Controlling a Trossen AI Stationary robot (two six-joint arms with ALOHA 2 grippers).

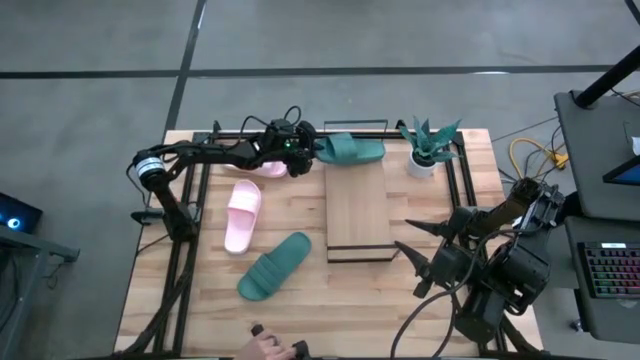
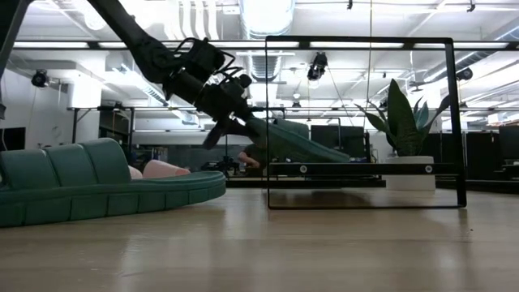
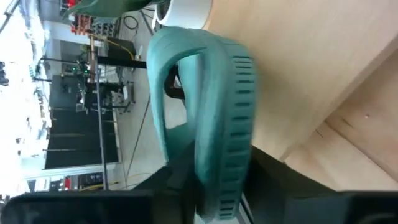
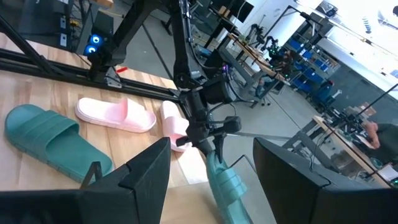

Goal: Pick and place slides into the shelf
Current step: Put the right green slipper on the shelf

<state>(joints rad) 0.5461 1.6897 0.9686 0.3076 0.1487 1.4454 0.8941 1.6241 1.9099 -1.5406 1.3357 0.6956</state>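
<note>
My left gripper [image 1: 308, 150] is clamped on one teal slide [image 1: 352, 150], holding it tilted at the far end of the shelf [image 1: 357, 215] (a light wood plank in a thin black wire frame). A second teal slide [image 1: 273, 266] lies on the table near the shelf's front corner, a pink slide [image 1: 242, 215] just beside it. Another pink slide [image 1: 262, 167] sits partly hidden under my arm.
</note>
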